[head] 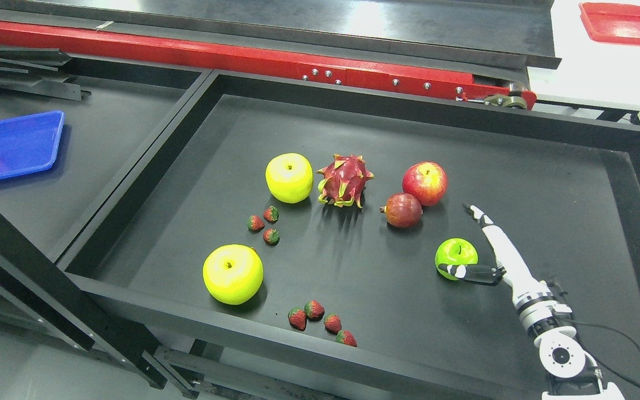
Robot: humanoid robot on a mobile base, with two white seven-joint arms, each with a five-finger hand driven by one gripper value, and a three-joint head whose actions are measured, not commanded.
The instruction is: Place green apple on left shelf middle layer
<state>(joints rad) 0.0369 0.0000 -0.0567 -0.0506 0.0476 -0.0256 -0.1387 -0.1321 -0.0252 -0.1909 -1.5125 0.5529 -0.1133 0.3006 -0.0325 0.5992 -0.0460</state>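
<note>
Left to right in the black tray [520, 130]: two yellow apples [289, 177], a dragon fruit [345, 181], then the green apple [455, 254] near the right. The right robot hand [467, 239] flanks it, fingers [500, 241] spread, thumb touching its front.

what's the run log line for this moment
stage: reaching | right hand: open, at green apple, thumb in front, no grasp | apple: on black tray | left hand: out of view

Small glossy green apple [455, 253], upright, stem dimple up, right of tray centre
</note>
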